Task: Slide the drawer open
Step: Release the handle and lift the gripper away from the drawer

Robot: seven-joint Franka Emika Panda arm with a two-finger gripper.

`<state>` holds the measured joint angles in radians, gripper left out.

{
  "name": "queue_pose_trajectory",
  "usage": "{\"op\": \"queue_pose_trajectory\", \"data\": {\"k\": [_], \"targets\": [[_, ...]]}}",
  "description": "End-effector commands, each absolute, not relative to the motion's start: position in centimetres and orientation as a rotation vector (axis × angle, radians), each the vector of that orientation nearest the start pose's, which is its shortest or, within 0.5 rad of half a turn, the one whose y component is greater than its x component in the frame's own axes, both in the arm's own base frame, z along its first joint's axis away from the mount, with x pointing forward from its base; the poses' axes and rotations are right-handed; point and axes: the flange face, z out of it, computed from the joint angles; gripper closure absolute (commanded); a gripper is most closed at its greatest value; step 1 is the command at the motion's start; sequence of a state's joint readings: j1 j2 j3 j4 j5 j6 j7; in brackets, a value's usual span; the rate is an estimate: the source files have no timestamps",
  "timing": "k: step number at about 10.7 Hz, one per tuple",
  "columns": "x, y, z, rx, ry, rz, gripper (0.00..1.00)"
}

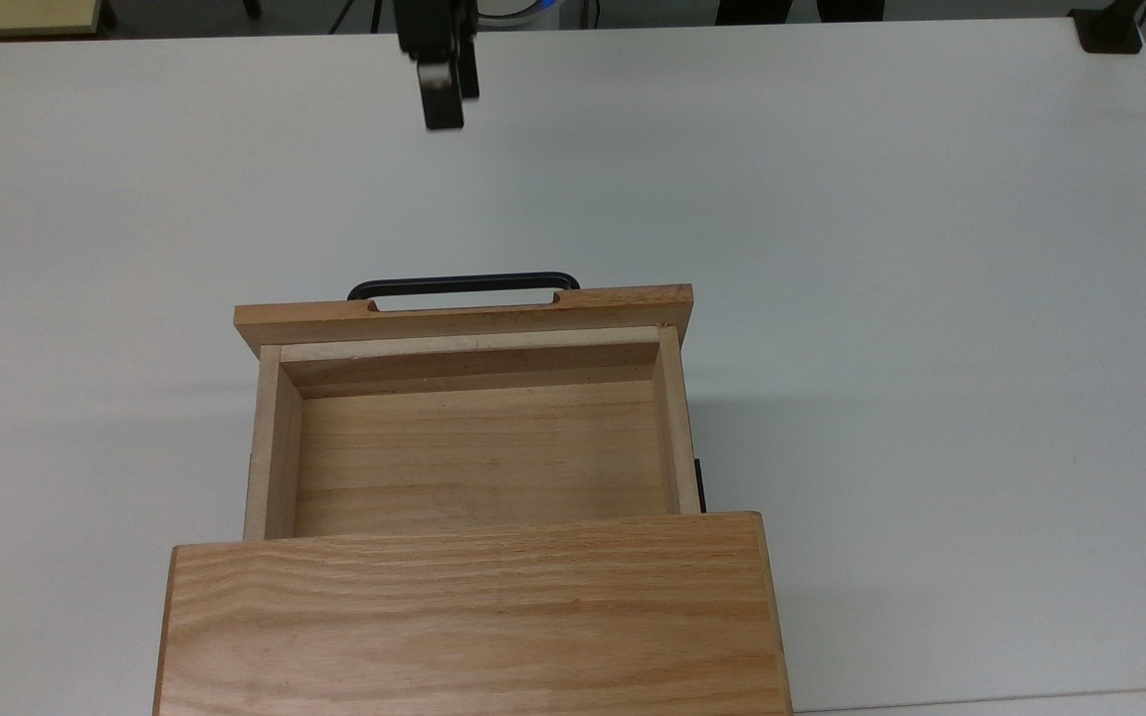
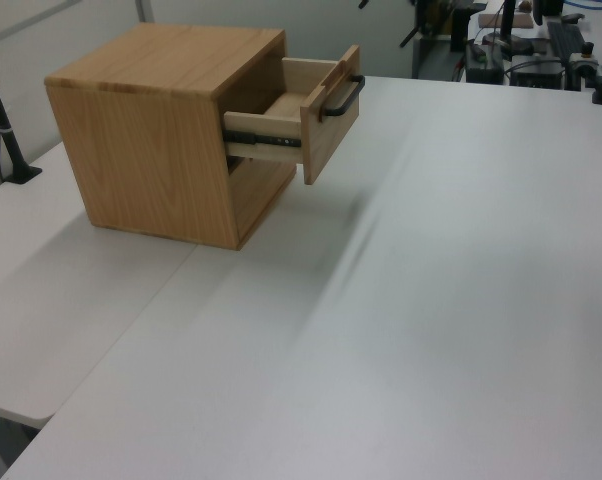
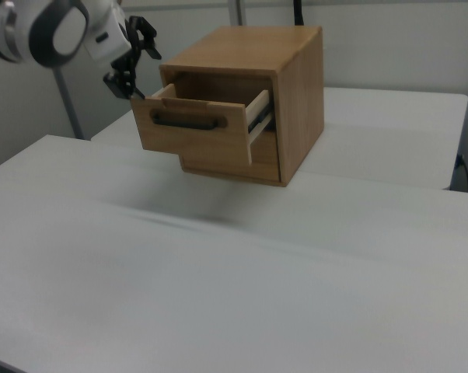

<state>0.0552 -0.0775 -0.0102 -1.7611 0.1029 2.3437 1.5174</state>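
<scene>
Light wooden drawer (image 1: 474, 438) pulled out, empty inside.

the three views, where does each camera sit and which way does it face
Top view: overhead above the cabinet, looking down into the drawer; the gripper hangs at the top edge, beyond the handle.
Left view: raised at one side of the table, facing along it; the drawer juts toward the left view's right.
Right view: raised at the opposite side, facing the drawer front; arm and gripper at upper left.
All three share the pulled-out drawer.
</scene>
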Motion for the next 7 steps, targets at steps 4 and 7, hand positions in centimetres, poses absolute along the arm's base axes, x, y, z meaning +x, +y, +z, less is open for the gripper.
{"op": "queue_pose_trajectory", "data": {"k": [4,7], "targets": [[55.5,3.7,69.2,-2.429,1.476,-0.335,0.00],[53.8,4.3,68.0,-2.896,0.998,-0.256,0.00]]}}
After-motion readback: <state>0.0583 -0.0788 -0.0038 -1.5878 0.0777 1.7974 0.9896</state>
